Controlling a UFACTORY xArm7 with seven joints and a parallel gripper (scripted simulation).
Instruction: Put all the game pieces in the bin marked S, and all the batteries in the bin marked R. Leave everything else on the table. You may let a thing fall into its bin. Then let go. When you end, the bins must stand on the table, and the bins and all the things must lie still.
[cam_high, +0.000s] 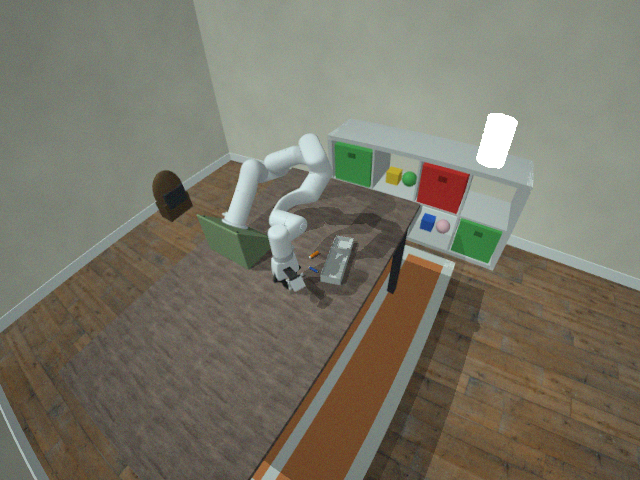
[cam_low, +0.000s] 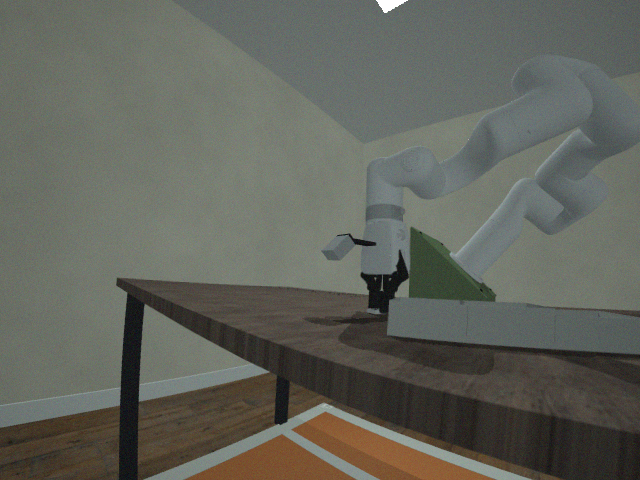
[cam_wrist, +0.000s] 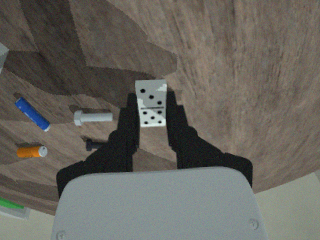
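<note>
Fingers (cam_low: 372, 300) of the xArm gripper (cam_high: 285, 285) (cam_low: 377, 308) (cam_wrist: 151, 102) are closed on the long sides of a white domino, down near the tabletop. Largest is the wood-topped table (cam_high: 206, 335) (cam_low: 320, 330) (cam_wrist: 250, 75), with the white arm (cam_high: 312, 160) (cam_low: 537, 118) on a green wedge base (cam_high: 227, 242) (cam_low: 431, 273) at its far left in the top view. Right of the gripper there stands a pale gray, divided tray (cam_high: 331, 280) (cam_low: 506, 325) (cam_wrist: 2, 56); its letters are unreadable. Smaller is the domino (cam_low: 374, 311) (cam_wrist: 151, 102), spotted face up. Left of it in the wrist view lie a blue battery (cam_high: 313, 269) (cam_wrist: 32, 114), a silver bolt (cam_wrist: 95, 117), an orange battery (cam_high: 313, 254) (cam_wrist: 32, 151), and a dark, partly hidden bolt (cam_wrist: 93, 145), all outside the tray.
</note>
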